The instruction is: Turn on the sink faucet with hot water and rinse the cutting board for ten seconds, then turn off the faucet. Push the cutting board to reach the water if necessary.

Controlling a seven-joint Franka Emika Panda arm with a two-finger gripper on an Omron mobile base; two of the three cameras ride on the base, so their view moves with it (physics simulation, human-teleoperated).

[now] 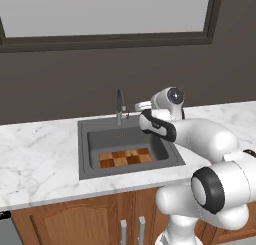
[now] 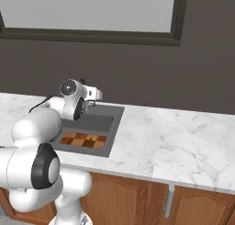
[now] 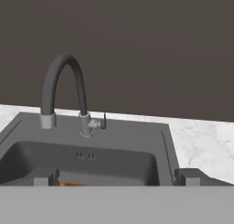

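You have the marble surface [image 1: 40,154] around the sink [image 1: 90,161], whose basin floor holds the cutting board [image 1: 125,157], the faucet [image 3: 64,95] on the sink's back rim, and the fingers [image 3: 116,176] spread wide, empty, facing it.

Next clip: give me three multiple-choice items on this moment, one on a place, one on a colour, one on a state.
1. Where is the cutting board?
A. on the counter
B. inside the sink
C. in the claw

2. What colour is the faucet?
A. dark grey
B. gold
C. white

3. How are the claw fingers set?
A. spread apart, holding nothing
B. clamped on the lever
C. gripping the board

Answers: 1 B, the board lies flat on the basin floor. 2 A, the arched spout is dark grey. 3 A, the hand view shows the tips wide apart with nothing between them.
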